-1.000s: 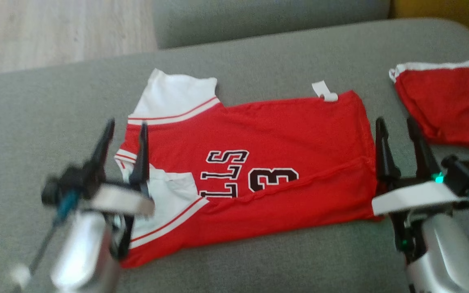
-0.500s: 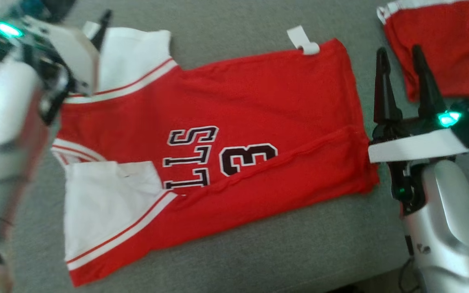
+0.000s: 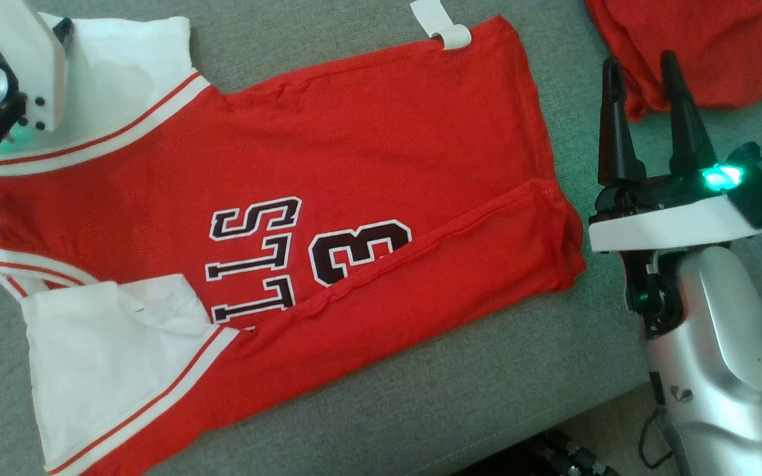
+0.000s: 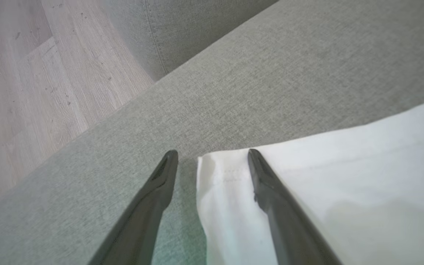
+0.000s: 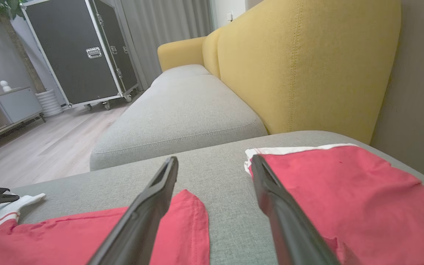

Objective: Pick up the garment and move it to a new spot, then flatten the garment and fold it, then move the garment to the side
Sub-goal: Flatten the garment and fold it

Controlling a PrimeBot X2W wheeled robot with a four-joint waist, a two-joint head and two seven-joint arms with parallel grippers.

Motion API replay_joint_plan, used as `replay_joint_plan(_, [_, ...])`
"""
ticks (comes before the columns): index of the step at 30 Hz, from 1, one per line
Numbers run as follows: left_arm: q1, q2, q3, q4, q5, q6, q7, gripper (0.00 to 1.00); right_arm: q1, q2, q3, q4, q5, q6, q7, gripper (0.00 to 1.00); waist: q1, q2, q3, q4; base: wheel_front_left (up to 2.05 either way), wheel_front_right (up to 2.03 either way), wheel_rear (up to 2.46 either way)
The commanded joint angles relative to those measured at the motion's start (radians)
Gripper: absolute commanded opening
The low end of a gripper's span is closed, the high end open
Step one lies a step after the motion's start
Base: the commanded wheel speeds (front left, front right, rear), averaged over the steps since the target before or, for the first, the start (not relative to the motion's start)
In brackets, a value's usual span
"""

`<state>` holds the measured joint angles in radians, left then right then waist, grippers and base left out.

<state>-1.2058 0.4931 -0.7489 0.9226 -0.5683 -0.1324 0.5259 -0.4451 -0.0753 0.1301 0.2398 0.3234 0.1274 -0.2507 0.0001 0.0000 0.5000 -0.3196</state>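
- The head camera has tipped down and closer, so the whole picture has shifted. The real move is the left gripper [image 4: 212, 152], which has swung from the jersey's near-left edge to its far white sleeve corner.
- Its jaws are spread and grasp nothing: one finger is over the white cloth, the other over bare cushion.
- The right gripper [image 3: 639, 63] stays beside the hem, jaws released and empty, between the jersey [image 3: 354, 152] and a second red garment [image 3: 685, 46].
- The jersey lies flat on the sofa seat [image 3: 487, 396], its near long edge already folded over the lettering. The next fold likely starts from that far corner.
- The seat is grey woven fabric, so a pinch could snag it.
- Around it are a pale wood floor [image 4: 31, 92], a yellow backrest [image 5: 300, 66] and a black wheeled case [image 5: 79, 55].
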Motion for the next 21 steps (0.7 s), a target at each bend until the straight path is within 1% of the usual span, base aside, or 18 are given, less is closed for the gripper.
replay_joint_plan(1, [-0.018,0.04,0.013,-0.004,-0.002,0.002,0.01,1.0,-0.013,0.005,0.013,-0.032,0.005,0.003,-0.01,1.0,-0.0001,0.0,0.004,-0.001,0.0,0.0,0.0])
replay_joint_plan(5, [-0.019,0.022,-0.006,0.012,-0.051,0.002,0.052,1.0,-0.016,0.006,0.004,-0.034,0.004,0.003,-0.011,1.0,-0.0001,0.0,0.008,0.002,0.0,0.0,0.0])
replay_joint_plan(6, [-0.018,0.019,-0.013,0.01,-0.067,0.002,0.066,0.85,-0.017,0.005,0.001,-0.033,0.002,0.003,-0.011,1.0,-0.0001,0.0,0.007,0.004,0.0,0.0,0.0])
replay_joint_plan(7, [-0.015,0.018,-0.022,0.005,-0.084,0.002,0.083,0.56,-0.018,0.004,-0.002,-0.032,0.0,0.003,-0.011,1.0,-0.0001,0.0,0.005,0.007,0.0,0.0,0.0])
replay_joint_plan(8, [-0.012,0.017,-0.03,0.001,-0.102,0.002,0.103,0.37,-0.02,0.002,-0.005,-0.03,-0.002,0.003,-0.011,1.0,-0.0001,0.0,0.002,0.01,0.0,0.0,0.0])
replay_joint_plan(9, [-0.008,0.016,-0.036,-0.005,-0.123,0.002,0.123,0.0,-0.022,0.001,-0.007,-0.029,-0.005,0.003,-0.011,1.0,-0.0001,0.0,-0.001,0.013,0.0,0.0,0.0])
replay_joint_plan(11, [0.001,0.017,-0.048,-0.02,-0.165,0.002,0.159,0.0,-0.025,-0.002,-0.012,-0.025,-0.009,0.003,-0.011,1.0,-0.0001,0.0,-0.01,0.019,0.0,0.0,0.0])
replay_joint_plan(13, [-0.001,0.026,-0.052,-0.036,-0.188,0.002,0.153,0.0,-0.03,-0.004,-0.015,-0.022,-0.014,0.003,-0.011,1.0,-0.0001,0.0,-0.019,0.026,0.0,0.0,0.0])
replay_joint_plan(17, [-0.007,0.03,-0.056,-0.046,-0.201,0.002,0.09,0.0,-0.041,-0.016,-0.015,-0.011,-0.022,0.003,-0.011,1.0,-0.0001,0.0,-0.043,0.043,0.0,0.0,0.0])
replay_joint_plan(21, [-0.011,0.019,-0.058,-0.061,-0.21,0.002,-0.006,0.0,-0.053,-0.035,-0.014,0.014,-0.029,0.003,-0.008,1.0,-0.0001,0.0,-0.074,0.066,0.0,0.0,0.0])
